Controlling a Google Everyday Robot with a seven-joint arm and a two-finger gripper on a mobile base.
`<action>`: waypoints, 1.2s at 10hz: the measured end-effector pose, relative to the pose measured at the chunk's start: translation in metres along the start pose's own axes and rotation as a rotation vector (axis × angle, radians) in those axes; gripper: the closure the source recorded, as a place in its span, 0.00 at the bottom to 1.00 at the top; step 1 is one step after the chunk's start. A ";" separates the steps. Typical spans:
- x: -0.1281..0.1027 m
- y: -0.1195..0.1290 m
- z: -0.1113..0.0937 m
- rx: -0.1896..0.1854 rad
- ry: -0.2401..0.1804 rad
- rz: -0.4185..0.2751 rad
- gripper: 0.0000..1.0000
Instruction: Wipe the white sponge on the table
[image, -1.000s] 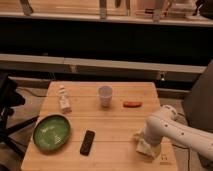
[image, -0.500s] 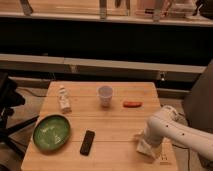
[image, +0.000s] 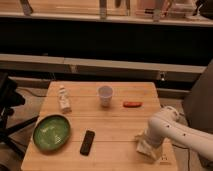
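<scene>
The table is a pale wooden plank top in the middle of the camera view. My white arm comes in from the right and its gripper is down at the table's front right corner. An off-white block, the white sponge, shows under the gripper against the tabletop. The arm hides most of it.
A green bowl sits front left, a black remote beside it. A small white bottle-like figure stands back left, a white paper cup at back centre, a small red object to its right. A dark logo marks the front right corner.
</scene>
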 end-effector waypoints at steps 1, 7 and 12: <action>0.000 0.001 0.000 -0.001 -0.001 0.000 0.27; -0.002 0.002 0.001 -0.008 -0.011 0.000 0.65; 0.014 -0.002 -0.002 0.002 -0.013 0.058 1.00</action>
